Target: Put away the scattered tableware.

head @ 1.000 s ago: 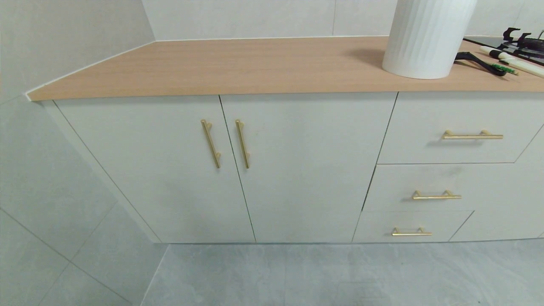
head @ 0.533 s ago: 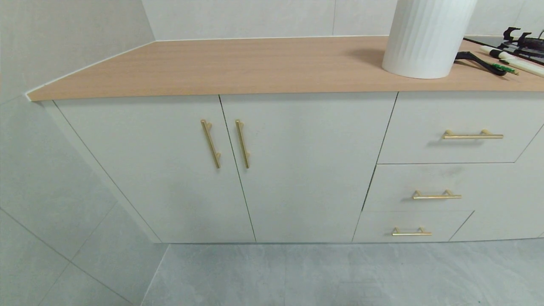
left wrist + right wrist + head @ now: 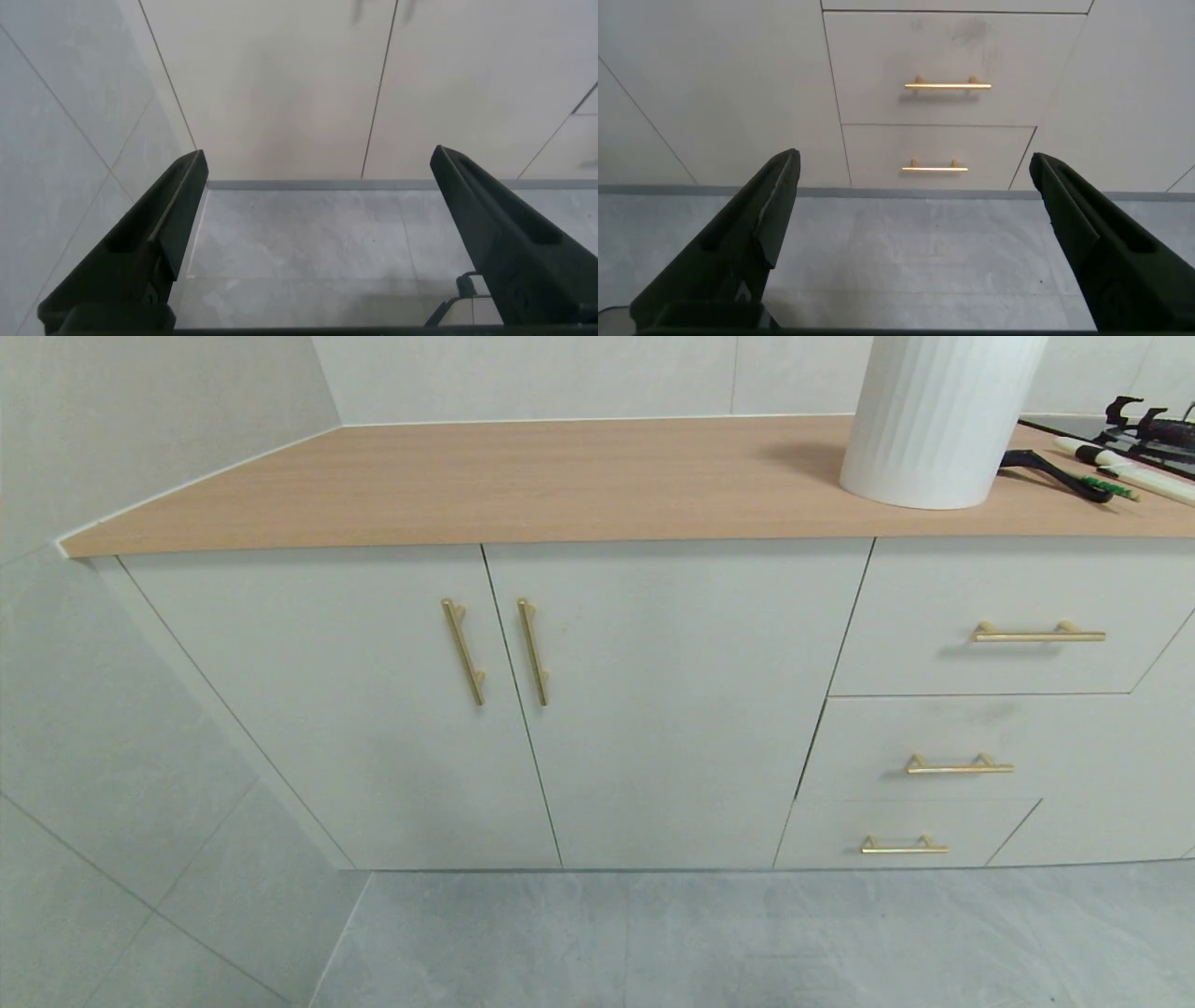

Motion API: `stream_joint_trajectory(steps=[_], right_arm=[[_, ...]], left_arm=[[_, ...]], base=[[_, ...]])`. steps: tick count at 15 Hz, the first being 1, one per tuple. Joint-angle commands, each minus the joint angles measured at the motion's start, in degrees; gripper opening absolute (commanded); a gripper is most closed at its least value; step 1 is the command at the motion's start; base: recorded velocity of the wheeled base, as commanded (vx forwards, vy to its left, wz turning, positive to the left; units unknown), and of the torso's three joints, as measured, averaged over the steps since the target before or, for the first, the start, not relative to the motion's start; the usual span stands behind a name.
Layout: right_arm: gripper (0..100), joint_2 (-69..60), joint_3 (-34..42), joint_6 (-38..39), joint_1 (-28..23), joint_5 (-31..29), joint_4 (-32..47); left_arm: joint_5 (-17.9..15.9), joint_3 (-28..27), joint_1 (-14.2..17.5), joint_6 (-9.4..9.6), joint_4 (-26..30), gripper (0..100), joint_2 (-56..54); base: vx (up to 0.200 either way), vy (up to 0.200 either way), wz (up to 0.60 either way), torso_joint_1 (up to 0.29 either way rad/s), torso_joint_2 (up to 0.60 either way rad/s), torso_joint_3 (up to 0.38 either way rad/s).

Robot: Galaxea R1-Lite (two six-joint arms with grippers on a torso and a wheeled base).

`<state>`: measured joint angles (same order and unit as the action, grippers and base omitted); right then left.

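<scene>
On the wooden countertop, at the far right, lie scattered utensils: a black-handled tool with a green tip and a pale stick-like utensil. A tall white ribbed container stands beside them. My left gripper hangs open low over the floor, facing the base of the cabinet doors. My right gripper is also open, low, facing the lower drawers. Nothing is between either pair of fingers.
White cabinet front with two doors and gold vertical handles, and three drawers with gold handles to the right. A black stove sits at the far right of the counter. Tiled wall on the left, grey floor below.
</scene>
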<state>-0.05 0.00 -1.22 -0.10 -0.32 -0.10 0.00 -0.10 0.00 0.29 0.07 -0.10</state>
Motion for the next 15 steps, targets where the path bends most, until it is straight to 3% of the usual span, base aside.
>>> stream_joint_trajectory(steps=[1,5,15], right_arm=[[100,0.14,0.0,-0.01,0.01,0.05,0.1],[100,0.22,0.0,-0.28,0.01,0.23,0.19],[100,0.14,0.0,-0.01,0.01,0.23,0.19]], left_arm=[[0.0,0.01,0.0,0.06,0.01,100,0.1],[-0.09,0.01,0.0,-0.03,0.01,100,0.1],[-0.09,0.01,0.0,0.06,0.01,100,0.19]], base=[[0.0,0.0,0.0,0.0,0.0,0.0],[0.0,0.0,0.0,0.0,0.0,0.0],[0.0,-0.2,0.0,0.004,0.0,0.002]])
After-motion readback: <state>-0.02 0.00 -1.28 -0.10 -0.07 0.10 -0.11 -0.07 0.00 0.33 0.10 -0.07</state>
